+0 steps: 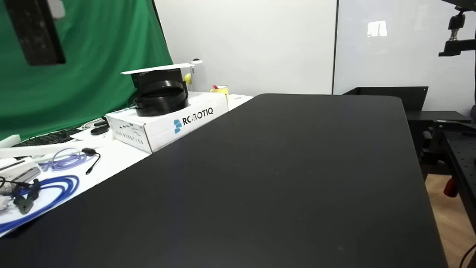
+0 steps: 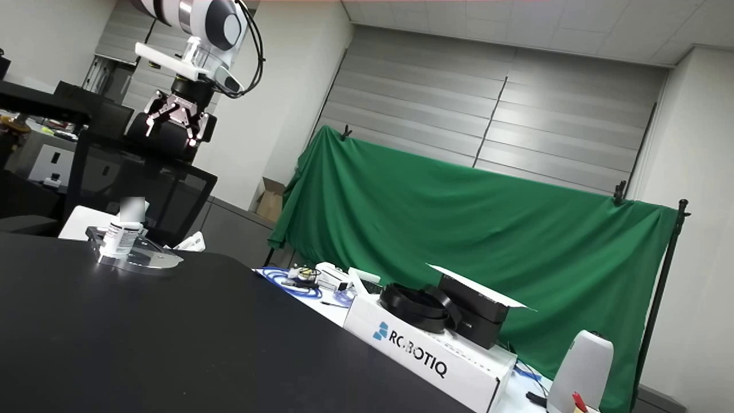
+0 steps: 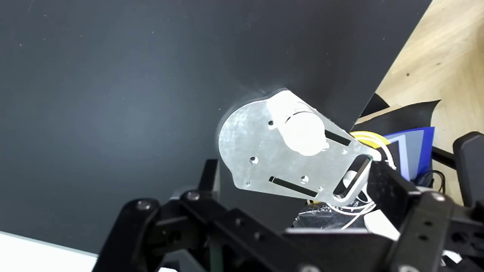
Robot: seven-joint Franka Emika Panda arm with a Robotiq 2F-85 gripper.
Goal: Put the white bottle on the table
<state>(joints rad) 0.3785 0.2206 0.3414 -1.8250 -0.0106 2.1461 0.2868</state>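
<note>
While the gripper (image 3: 297,181) hangs in midair with its jaws spread apart, the white bottle (image 3: 304,132) stands upright on a silvery plate (image 3: 242,147), which rests on the black table (image 3: 113,113) and juts past its edge.

In both exterior views a white cardboard box (image 1: 163,128) bears ROBOTIQ in dark capitals beside a blue logo (image 1: 177,126). In an exterior view its end face (image 1: 130,134) also carries LEAN ROBOTICS in small spaced letters, the first one faint. The white bottle (image 2: 121,235) has dark print on its label (image 2: 118,240), too small to read.
</note>
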